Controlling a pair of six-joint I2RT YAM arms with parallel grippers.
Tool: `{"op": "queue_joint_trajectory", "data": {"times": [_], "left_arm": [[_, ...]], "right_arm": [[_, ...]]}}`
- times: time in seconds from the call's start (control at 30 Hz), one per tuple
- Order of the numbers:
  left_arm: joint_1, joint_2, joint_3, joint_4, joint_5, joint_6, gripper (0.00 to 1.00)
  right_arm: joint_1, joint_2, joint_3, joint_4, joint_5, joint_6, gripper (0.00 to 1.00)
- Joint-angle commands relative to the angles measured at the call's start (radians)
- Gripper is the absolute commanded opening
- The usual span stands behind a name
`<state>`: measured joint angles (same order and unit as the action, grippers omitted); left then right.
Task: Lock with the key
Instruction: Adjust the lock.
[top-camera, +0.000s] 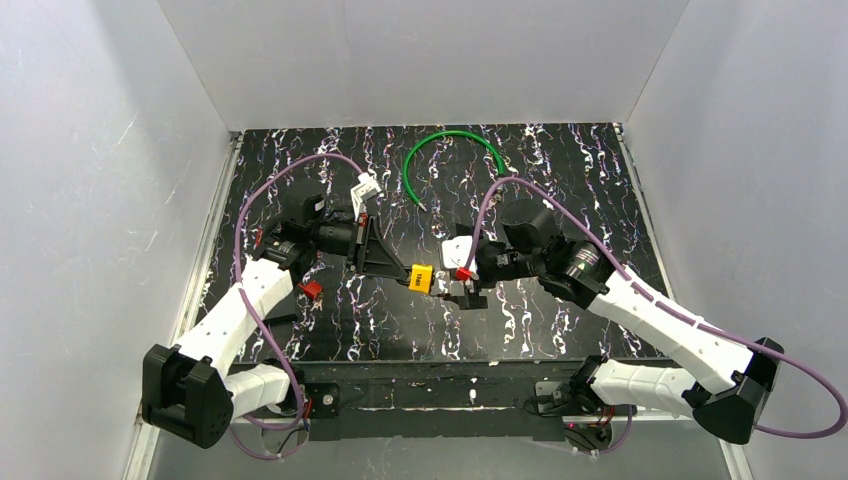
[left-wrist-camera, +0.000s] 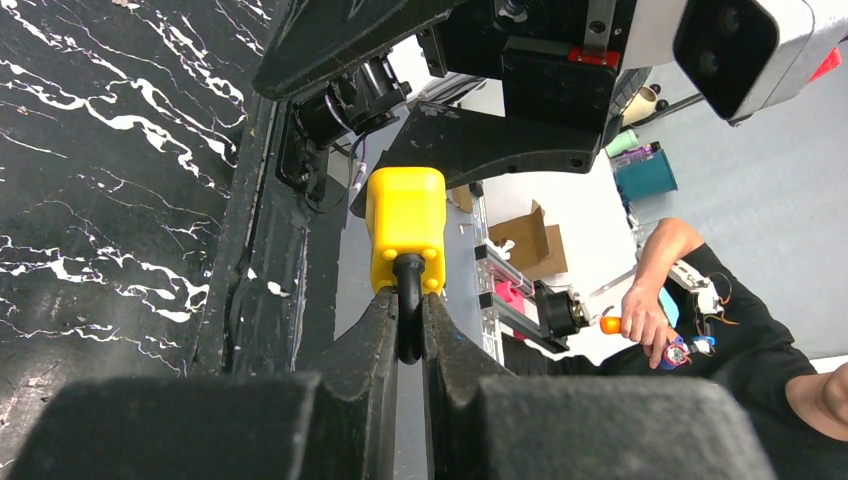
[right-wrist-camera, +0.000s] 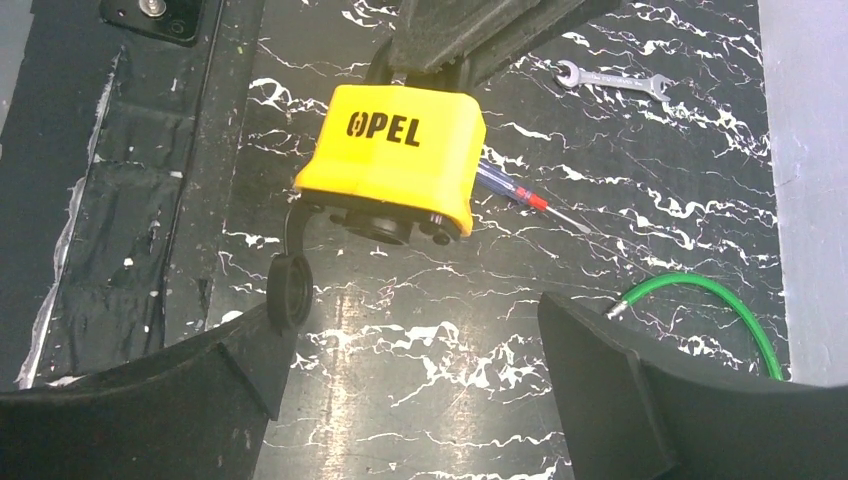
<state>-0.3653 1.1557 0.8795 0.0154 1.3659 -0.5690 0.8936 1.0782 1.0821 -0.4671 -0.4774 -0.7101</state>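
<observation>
Cable (top-camera: 455, 134) on table (top-camera: 570, 180), behind lock (top-camera: 421, 276).

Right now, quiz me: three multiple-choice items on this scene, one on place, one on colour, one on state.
1. Where is the lock? A lying flat; B held up by the left gripper; C in a box.
2. Cable colour? A green; B red; C blue.
3. Right gripper? A shut on the lock; B shut, empty; C open.

Answers:
1 B: the left fingers pinch its shackle in the air.
2 A: the loop is plainly green.
3 C: its fingers stand wide apart with nothing between them.
</observation>
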Motion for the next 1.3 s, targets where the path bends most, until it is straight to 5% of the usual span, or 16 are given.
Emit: {"op": "queue_joint_trajectory", "data": {"times": [0.0,0.33,1.27], "left_arm": [[-0.013,-0.015,0.028,0.025,0.043,0.007,0.00],[-0.036,0.005,0.028,0.024,0.029,0.016,0.00],[-0.084,0.011,0.025,-0.003,-0.029,0.064,0.00]], "right_arm": [[0.008,-0.009,0.009,0.077,0.028,0.020,0.94],[0.008,-0.014,0.028,0.060,0.010,0.002,0.70],[0.010,-0.017,-0.013,0.069,0.002,0.073,0.61]]}}
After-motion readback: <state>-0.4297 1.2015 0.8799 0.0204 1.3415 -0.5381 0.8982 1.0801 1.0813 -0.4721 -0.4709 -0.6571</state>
